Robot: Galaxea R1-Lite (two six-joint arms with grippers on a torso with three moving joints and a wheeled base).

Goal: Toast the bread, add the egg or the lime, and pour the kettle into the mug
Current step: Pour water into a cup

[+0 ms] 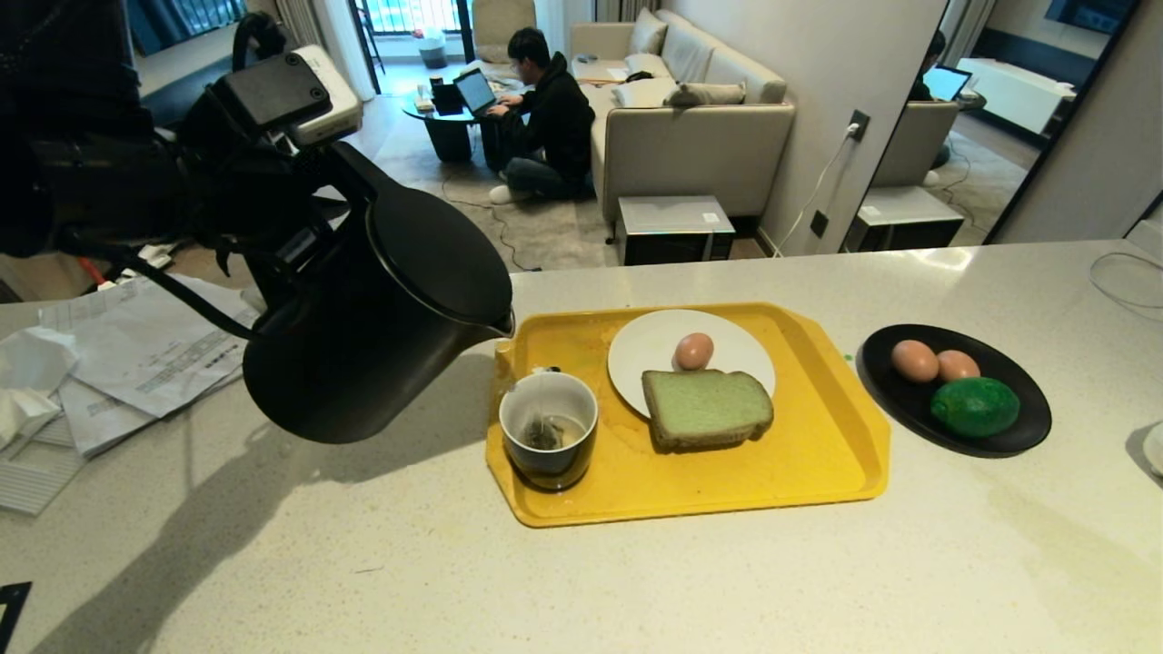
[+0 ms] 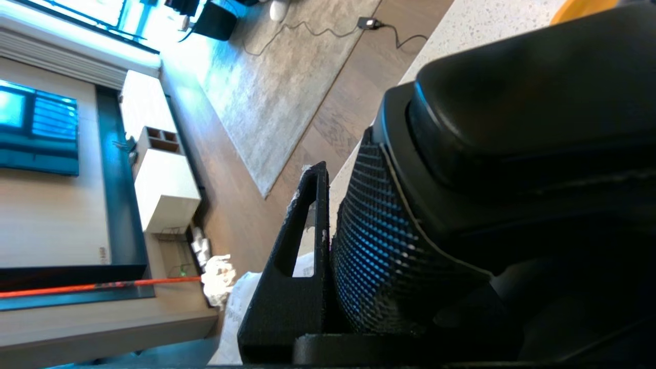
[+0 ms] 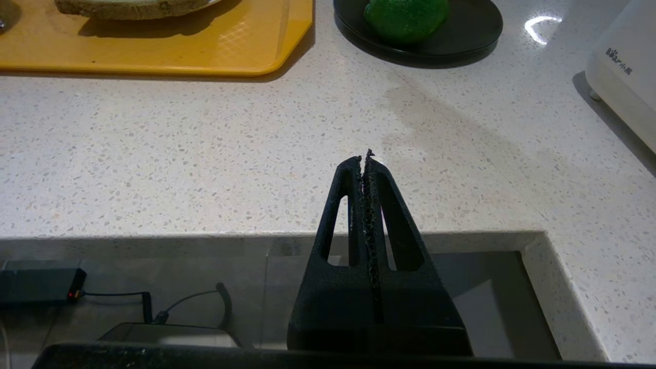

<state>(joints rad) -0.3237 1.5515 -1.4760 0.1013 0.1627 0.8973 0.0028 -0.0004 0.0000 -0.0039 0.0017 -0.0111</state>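
Left wrist view shows our left end effector [image 2: 359, 225] pinching the kettle [image 2: 512, 154] by its handle, one finger [image 2: 302, 246] pressed along the bumpy grip. In the head view we hold the kettle [image 1: 382, 318] up in the air and tipped, so its spout [image 1: 504, 325] points at the mug [image 1: 549, 440]. We think this is for pouring, though we see no water coming out. The mug sits on the yellow tray [image 1: 818, 454] and has a tea bag [image 1: 543, 434] inside. Next to it, a white plate [image 1: 636, 350] holds one egg [image 1: 693, 351] and the green bread [image 1: 707, 408], so the food looks ready. Off the tray, a black plate [image 1: 1027, 436] holds two more eggs [image 1: 914, 360] and the lime [image 1: 975, 406]. Our right end effector [image 3: 366, 169] is pressed together, holding nothing, well above the surface [image 3: 205, 164] near its edge.
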